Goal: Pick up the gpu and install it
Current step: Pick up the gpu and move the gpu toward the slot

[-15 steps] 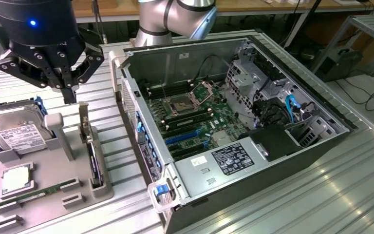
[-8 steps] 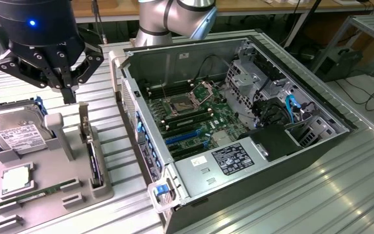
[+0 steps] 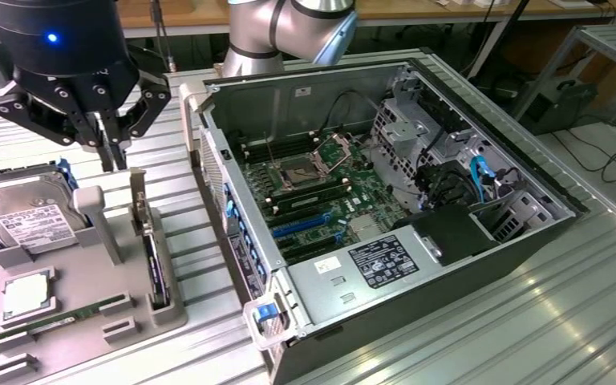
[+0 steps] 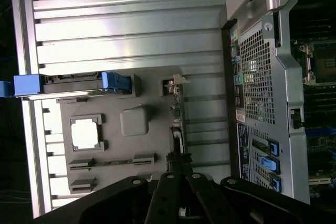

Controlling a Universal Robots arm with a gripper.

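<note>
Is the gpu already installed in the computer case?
No, the gpu stands on edge in the gray tray, outside the computer case.

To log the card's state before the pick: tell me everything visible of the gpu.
The gpu is a thin, dark circuit card standing on its long edge in a slot of the grey tray, on the side next to the open computer case. A silver metal bracket caps the end nearer the hard drive. Only the tray's slot touches it; the gripper hangs above, apart.
</note>
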